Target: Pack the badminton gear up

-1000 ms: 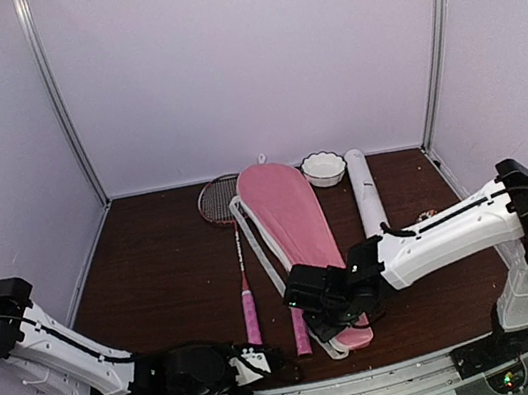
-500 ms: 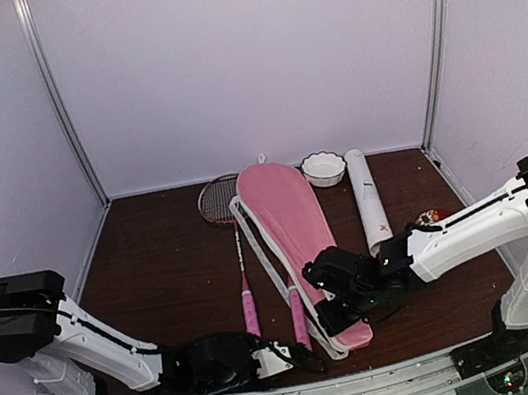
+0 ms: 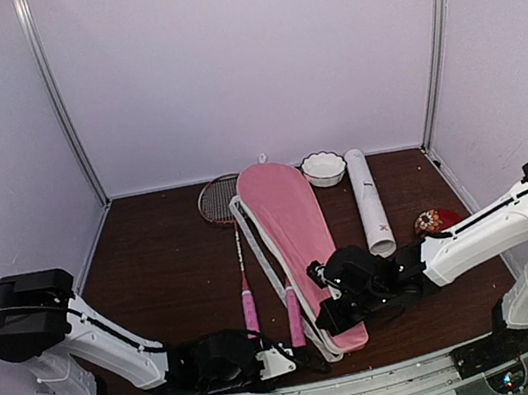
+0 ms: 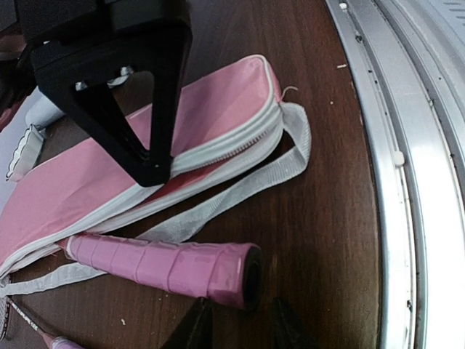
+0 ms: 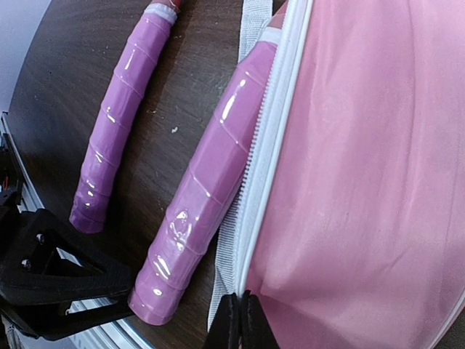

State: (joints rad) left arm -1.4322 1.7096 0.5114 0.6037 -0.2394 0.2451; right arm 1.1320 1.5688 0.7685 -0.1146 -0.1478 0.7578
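Observation:
The long pink cover lies down the middle of the table. One racket lies left of it. The second racket's pink handle sticks out along the cover's left edge. My right gripper is shut on the cover's white zipper edge near its near end. My left gripper is open, low at the front edge, its fingers on either side of the butt of that handle, not closed on it. The white tube lies right of the cover. No shuttlecocks show.
A small white scalloped bowl stands at the back by the cover's top. A red patterned dish sits at the right, beside my right arm. The cover's white strap loops on the table. A metal rail runs along the front edge.
My left gripper has slid right along the front edge to the second handle's butt. My right gripper has turned almost in place at the cover's edge, uncovering the red dish.

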